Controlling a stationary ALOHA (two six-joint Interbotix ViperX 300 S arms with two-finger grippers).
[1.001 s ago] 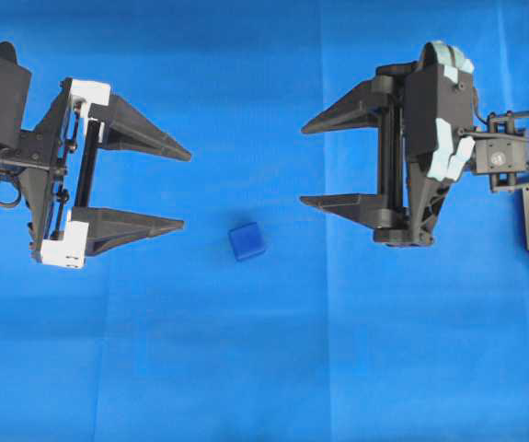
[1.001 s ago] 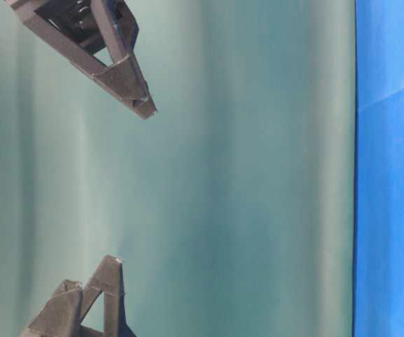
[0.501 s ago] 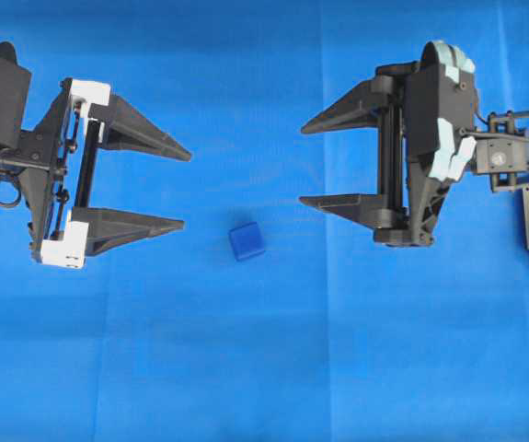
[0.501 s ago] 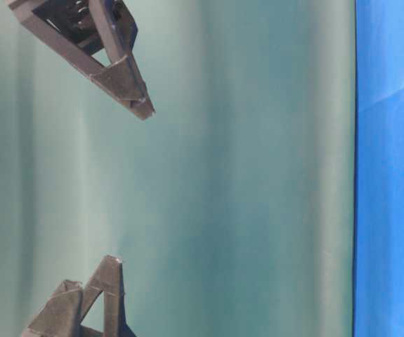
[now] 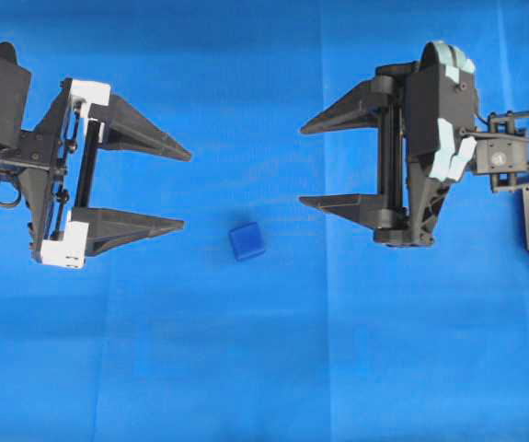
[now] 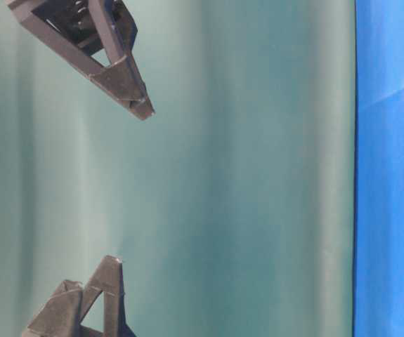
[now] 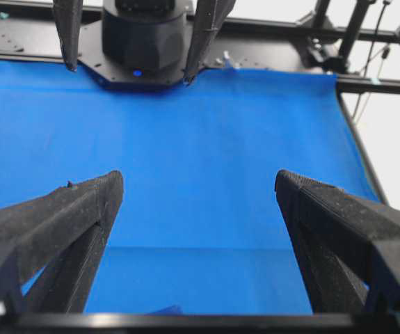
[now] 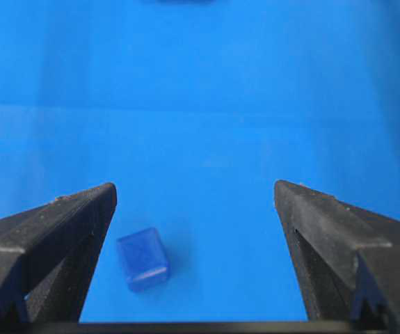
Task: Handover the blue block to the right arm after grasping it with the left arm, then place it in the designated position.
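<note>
The small dark-blue cube with rounded edges, the blue block (image 5: 247, 241), sits flat on the bright blue cloth-covered worktop (image 5: 264, 368); being a cube it has no long axis, and in the overhead view it stands turned slightly, its sides a little off square to the picture's edges; the black left arm with white plastic brackets carries the left gripper (image 5: 187, 188), whose jaws point toward the middle of the worktop and stand wide open, holding nothing and touching nothing; the black right arm with pale mint-green parts carries the right gripper (image 5: 302, 164), whose jaws point back toward the left arm and are also spread wide, empty and clear of everything; the block lies on the worktop between the two grippers, apart from both, just beyond and a little below the tip of the left gripper's lower finger (image 5: 144, 226) in the overhead view, and below the right gripper's lower finger (image 5: 338, 204); in the right wrist view the block (image 8: 142, 259) appears low and left, just beside the inner edge of the left-hand finger (image 8: 53, 229) but not between closed jaws; in the left wrist view only a dark sliver at the bottom edge may be the block, which cannot be told for sure; the table-level view shows two black finger tips well apart against a teal backdrop (image 6: 244, 175).
</note>
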